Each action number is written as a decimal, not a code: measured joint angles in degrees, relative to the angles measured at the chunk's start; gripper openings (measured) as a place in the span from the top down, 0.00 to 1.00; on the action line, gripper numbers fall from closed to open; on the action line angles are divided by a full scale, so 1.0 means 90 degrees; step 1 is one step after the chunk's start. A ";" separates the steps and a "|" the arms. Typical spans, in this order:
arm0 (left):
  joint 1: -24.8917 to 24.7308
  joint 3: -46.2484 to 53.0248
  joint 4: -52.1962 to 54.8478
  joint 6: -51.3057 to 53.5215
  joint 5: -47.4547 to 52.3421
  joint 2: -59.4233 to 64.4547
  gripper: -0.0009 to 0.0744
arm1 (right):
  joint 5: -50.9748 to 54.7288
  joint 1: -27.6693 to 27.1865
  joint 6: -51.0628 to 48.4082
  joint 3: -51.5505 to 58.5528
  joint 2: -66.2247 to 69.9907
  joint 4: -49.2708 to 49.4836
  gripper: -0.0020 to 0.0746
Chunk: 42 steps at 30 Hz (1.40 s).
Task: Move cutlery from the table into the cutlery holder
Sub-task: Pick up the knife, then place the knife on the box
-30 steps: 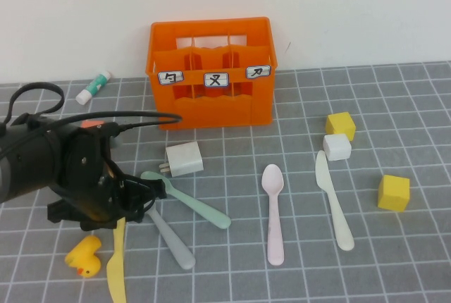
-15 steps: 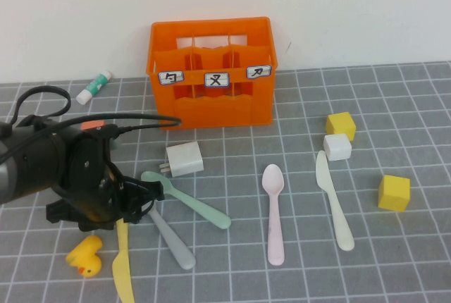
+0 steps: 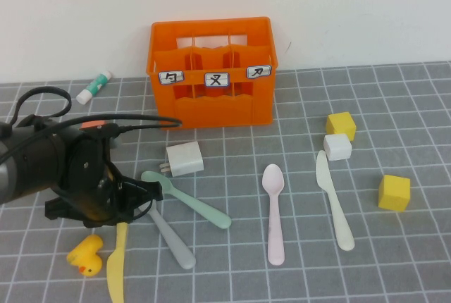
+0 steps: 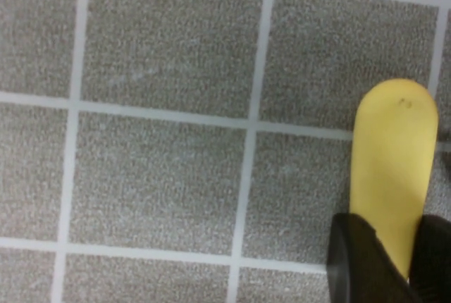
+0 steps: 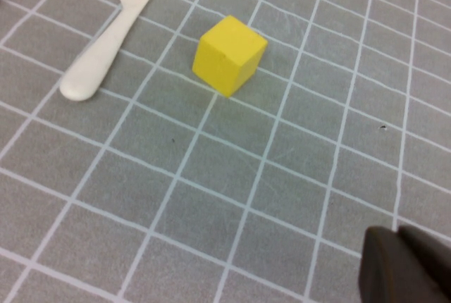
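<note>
Grey gridded table [image 3: 394, 261], white wall [image 3: 70, 14]; left tool [image 4: 384, 264], right tool [image 5: 405, 264]

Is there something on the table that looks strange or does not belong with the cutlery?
Yes. A yellow rubber duck lies tipped beside the yellow knife, which the left gripper grips. A white charger plug touches the mint-green spoon, which lies beside the grey fork. The right gripper hovers near a yellow cube.

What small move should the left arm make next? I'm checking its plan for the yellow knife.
Probably lift straight up: the left gripper is shut on the yellow knife, which hangs near the table, far from the cutlery holder. The right gripper sits parked.
</note>
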 joint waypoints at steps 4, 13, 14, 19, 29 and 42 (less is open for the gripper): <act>0.0000 0.0012 0.0209 0.0003 -0.0100 -0.0222 0.82 | 0.0000 0.0000 0.0000 0.0000 0.0000 0.0000 0.98; 0.0000 0.0012 0.0800 -0.0115 -0.0616 -0.1663 0.82 | 0.0000 0.0000 0.0000 0.0000 0.0000 0.0000 0.98; 0.0000 0.0012 0.0828 -0.0115 -0.0706 -0.1838 0.82 | 0.0000 0.0000 0.0000 0.0000 0.0000 0.0000 0.98; 0.0000 0.0037 0.0914 -0.0127 -0.1751 -0.2630 0.82 | 0.0000 0.0000 0.0000 0.0000 0.0000 0.0000 0.98; 0.0056 0.0050 0.2061 0.0113 -0.5754 -0.3071 0.82 | 0.0000 0.0000 -0.0011 0.0000 0.0000 0.0000 0.98; 0.0093 0.0060 0.1854 0.0722 -0.6967 -0.2529 0.82 | -0.0065 0.0000 -0.0011 0.0000 0.0000 0.0000 0.98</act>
